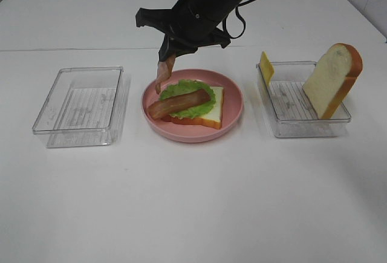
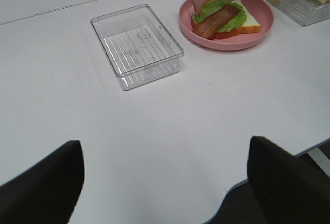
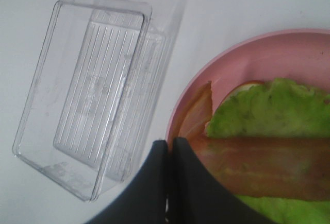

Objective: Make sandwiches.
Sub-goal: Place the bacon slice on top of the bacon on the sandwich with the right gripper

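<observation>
The right gripper (image 1: 170, 51) reaches across the middle to the far left side of the pink plate (image 1: 233, 103). Its jaws are pinched tight on the top end of a hanging bacon strip (image 1: 162, 74). The strip dangles nearly upright, with its lower end by the plate's edge, beside the lettuce leaf (image 1: 188, 90); whether that end touches the plate cannot be told. On the plate lies one bread slice (image 1: 213, 113), white with an orange-brown crust. The green leaf is spread over it, and a flat bacon strip (image 1: 179, 103) is laid slantwise across the leaf. (The right wrist view shows the dark jaws pressed together above the plate's rim, with the flat strip just beyond them.) The left gripper (image 2: 165, 152) hovers over the white table (image 1: 193, 214), well apart from the plate, its fingers (image 2: 44, 188) spread wide and gripping nothing. To the left of the plate stands a clear tray (image 1: 81, 109). To the right, a second clear tray (image 1: 299, 129) holds a second bread slice (image 1: 329, 78) leaning upright at its right end. A yellow cheese slice (image 1: 266, 68) stands on edge at that tray's far left corner.
</observation>
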Robot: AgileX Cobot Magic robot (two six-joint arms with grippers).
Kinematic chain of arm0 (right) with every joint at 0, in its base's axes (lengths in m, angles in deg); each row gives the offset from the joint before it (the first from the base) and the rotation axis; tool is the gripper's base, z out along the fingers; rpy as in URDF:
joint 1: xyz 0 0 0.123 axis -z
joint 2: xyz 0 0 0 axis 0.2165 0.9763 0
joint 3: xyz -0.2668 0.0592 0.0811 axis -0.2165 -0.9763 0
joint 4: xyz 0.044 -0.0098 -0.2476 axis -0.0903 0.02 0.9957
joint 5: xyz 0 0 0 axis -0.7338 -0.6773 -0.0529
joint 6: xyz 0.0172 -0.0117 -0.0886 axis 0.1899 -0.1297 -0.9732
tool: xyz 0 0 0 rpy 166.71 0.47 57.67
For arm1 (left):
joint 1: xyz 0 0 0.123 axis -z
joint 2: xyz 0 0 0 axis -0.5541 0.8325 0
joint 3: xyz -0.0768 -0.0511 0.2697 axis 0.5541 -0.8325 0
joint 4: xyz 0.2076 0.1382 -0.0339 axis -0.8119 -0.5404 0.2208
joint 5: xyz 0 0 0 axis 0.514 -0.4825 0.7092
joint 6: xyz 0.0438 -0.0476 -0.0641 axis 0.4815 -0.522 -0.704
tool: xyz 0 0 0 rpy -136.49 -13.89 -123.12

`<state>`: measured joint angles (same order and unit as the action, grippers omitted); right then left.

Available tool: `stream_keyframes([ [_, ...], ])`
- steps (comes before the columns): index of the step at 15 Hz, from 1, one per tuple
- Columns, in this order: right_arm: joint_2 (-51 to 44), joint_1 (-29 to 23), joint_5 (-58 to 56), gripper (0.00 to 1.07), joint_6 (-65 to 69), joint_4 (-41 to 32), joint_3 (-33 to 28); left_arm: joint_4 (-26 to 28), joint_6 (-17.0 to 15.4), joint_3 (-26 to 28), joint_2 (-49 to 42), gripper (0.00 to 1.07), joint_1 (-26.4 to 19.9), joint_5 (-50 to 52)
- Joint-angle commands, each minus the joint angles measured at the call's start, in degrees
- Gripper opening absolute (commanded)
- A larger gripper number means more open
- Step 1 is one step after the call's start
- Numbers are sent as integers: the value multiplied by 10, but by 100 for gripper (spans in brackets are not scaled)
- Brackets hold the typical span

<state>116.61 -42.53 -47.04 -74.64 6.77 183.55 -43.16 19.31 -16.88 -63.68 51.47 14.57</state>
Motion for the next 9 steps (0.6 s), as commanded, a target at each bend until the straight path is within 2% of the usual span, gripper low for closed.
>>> stream_keyframes([
  [1,12,0,34,0,9,-2,-2,0,1,-1,-5,82,1,5],
  [6,14,1,21,0,45,64,-2,0,1,-1,-5,82,1,5],
  [9,14,1,14,0,52,77,-2,0,1,-1,-5,82,1,5],
])
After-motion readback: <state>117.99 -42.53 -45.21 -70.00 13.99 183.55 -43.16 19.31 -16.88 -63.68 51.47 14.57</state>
